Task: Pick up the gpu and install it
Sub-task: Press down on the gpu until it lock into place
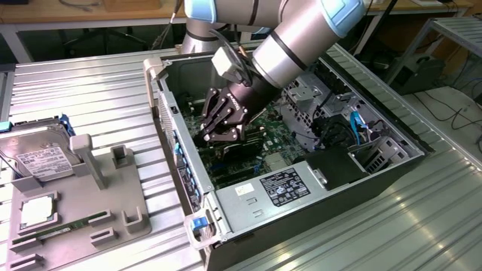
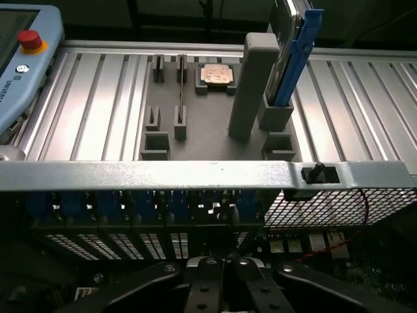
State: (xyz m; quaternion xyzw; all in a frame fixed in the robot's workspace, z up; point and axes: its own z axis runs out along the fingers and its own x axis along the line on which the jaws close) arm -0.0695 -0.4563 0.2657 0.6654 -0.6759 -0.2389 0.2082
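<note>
The hard drive [image 1: 38,155] stands in the fixture tray [image 1: 105,209], at the exterior view's left of the computer case [image 1: 391,169].

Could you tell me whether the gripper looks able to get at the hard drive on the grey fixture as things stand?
Probably not right away: the gripper is shut, deep inside the open computer case, pressing on the gpu. The hard drive stands outside, beyond the case wall, nothing covering it.
</note>
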